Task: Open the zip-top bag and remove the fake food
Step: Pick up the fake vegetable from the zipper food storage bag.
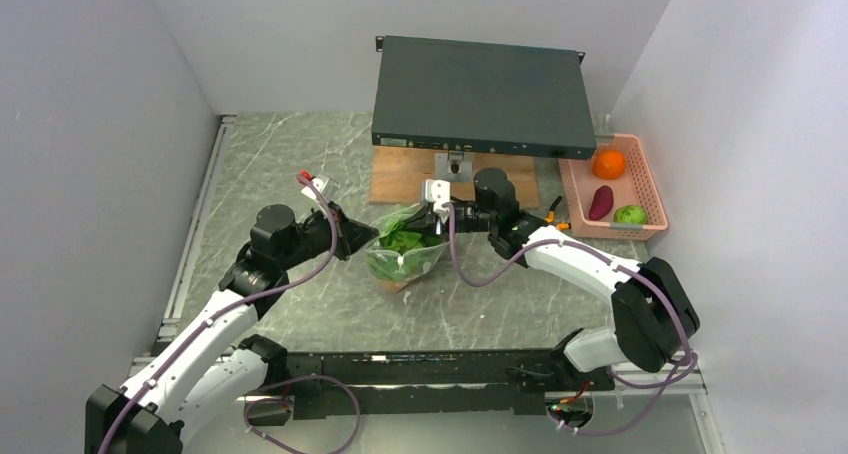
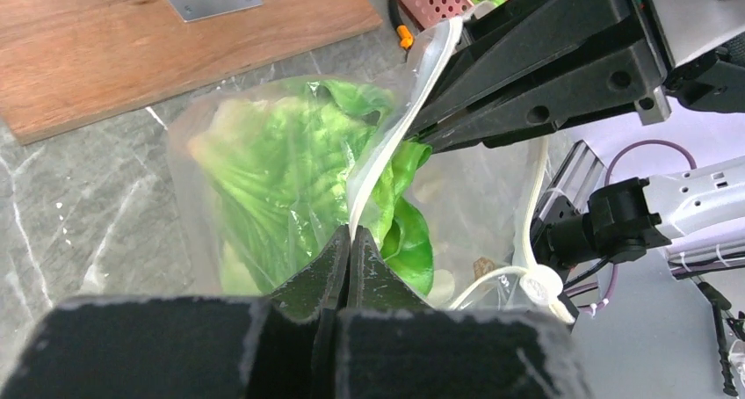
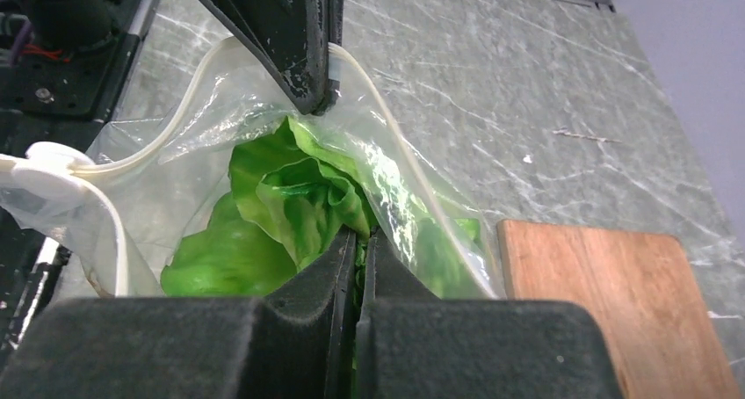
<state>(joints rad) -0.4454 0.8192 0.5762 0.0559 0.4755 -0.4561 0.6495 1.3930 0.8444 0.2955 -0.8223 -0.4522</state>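
The zip-top bag (image 1: pixel 410 264) stands mid-table with its mouth pulled open. Leafy green lettuce (image 1: pixel 403 240) fills it. My left gripper (image 1: pixel 372 236) is shut on the white zip rim at the bag's left side; in the left wrist view the gripper (image 2: pixel 350 234) pinches that strip in front of the lettuce (image 2: pixel 281 170). My right gripper (image 1: pixel 440 222) reaches into the mouth from the right. In the right wrist view the gripper (image 3: pixel 360 236) is shut with a fold of lettuce (image 3: pixel 290 197) between its jaws. An orange ball (image 1: pixel 608 163), a purple piece (image 1: pixel 601 202) and a round green piece (image 1: pixel 630 214) lie in the pink basket (image 1: pixel 612 232).
A dark flat box (image 1: pixel 480 94) stands on a mount over a wooden board (image 1: pixel 400 179) just behind the bag. Orange-handled pliers (image 1: pixel 555 209) lie beside the basket. The bag's white slider (image 2: pixel 538 283) hangs at its near end. Grey walls close both sides.
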